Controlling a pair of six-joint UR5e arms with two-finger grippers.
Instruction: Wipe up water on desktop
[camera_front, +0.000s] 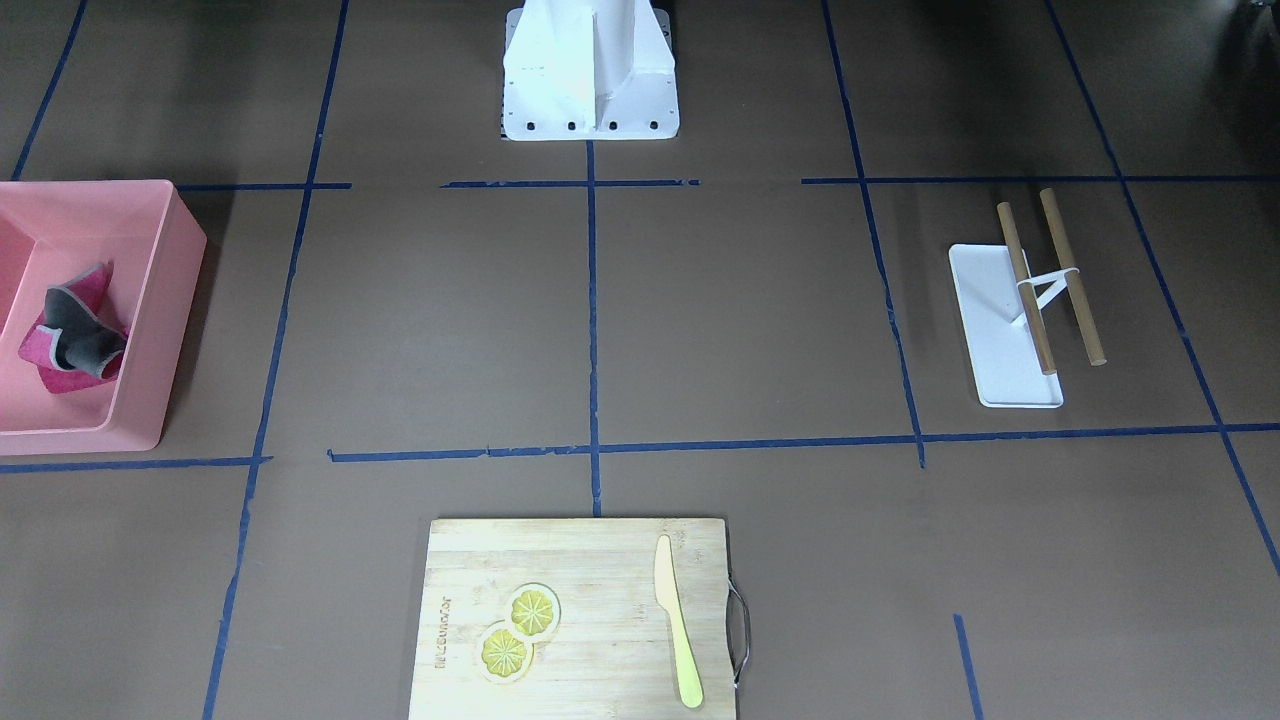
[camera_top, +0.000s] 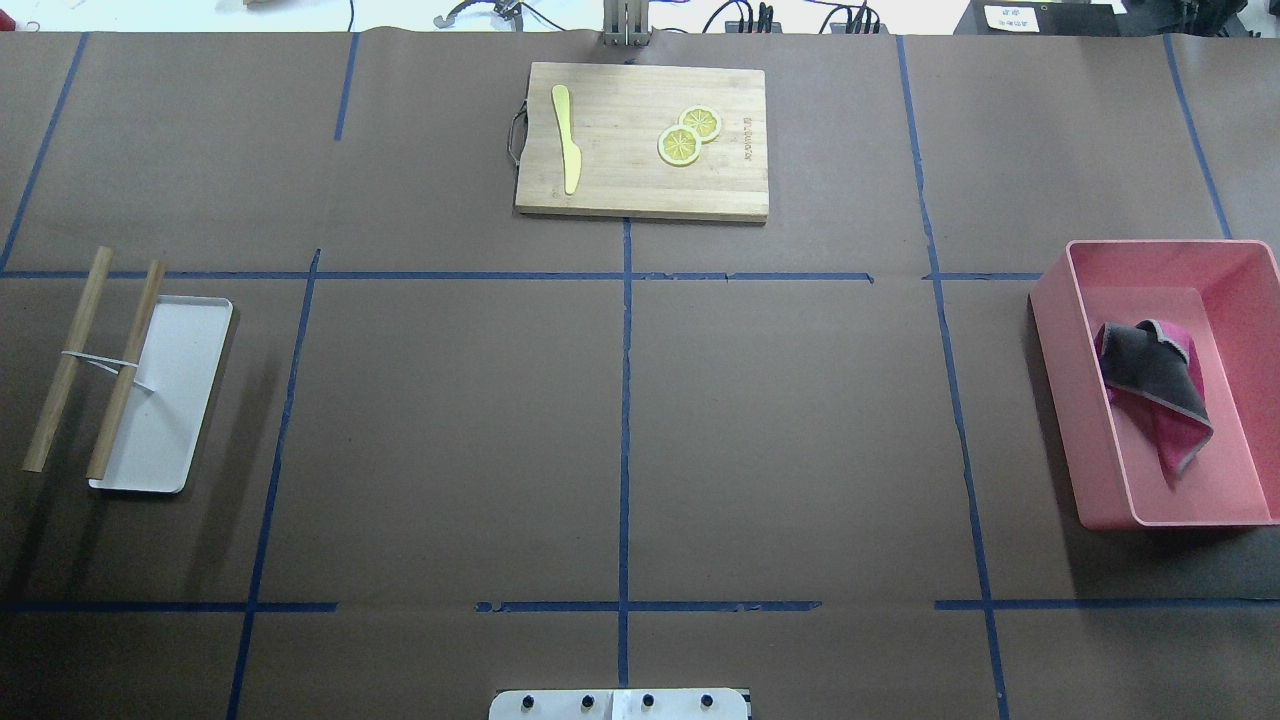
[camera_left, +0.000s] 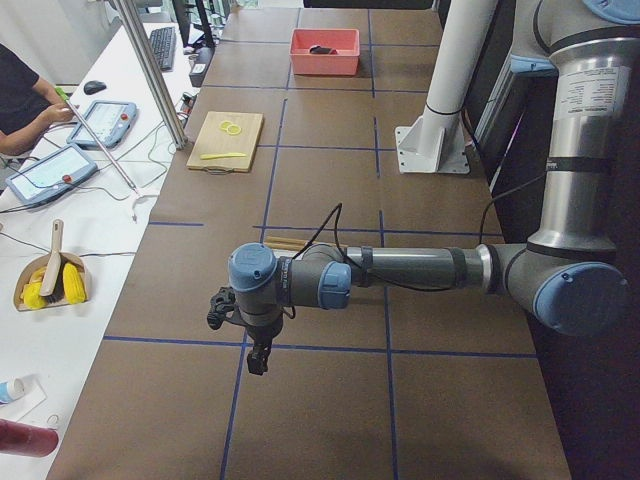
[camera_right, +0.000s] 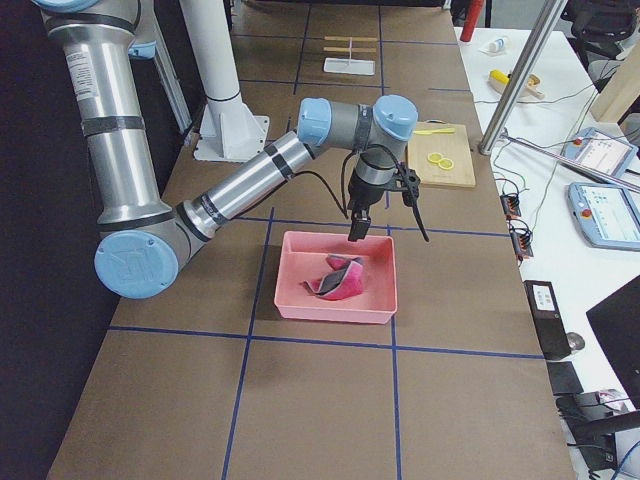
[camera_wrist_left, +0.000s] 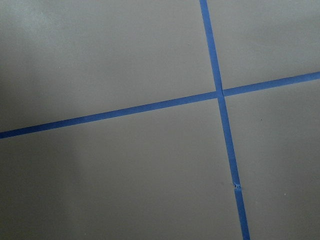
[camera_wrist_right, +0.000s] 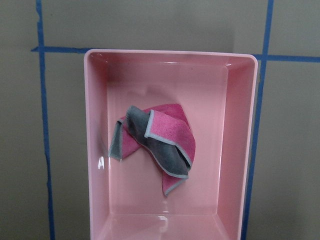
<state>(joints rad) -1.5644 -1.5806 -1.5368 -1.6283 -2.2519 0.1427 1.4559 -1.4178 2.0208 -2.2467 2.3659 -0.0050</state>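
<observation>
The big brown worktop lies flat under everything, with thin blue tape lines across it. It looks dull and a bit like paper, so I think water could soak in, and a wipe should press softly. I cannot see any wet spot on it.

The right arm reaches out over a pink bin on the robot's right side. The left arm reaches out over bare worktop on the other side.

A wooden cutting board sits at the far edge. A white tray with two wooden sticks held up on a stand is on the robot's left.

A pink and gray cloth lies crumpled in the bin. It looks soft, light and floppy, so it will bend and hang down when picked up. The best place to take hold is the bumpy fold on top, near the middle.

The right end effector hangs above the bin. The left end effector hangs above the worktop. I cannot tell if either one is spread or pressed together.

A yellow knife and two lemon slices lie on the board.
</observation>
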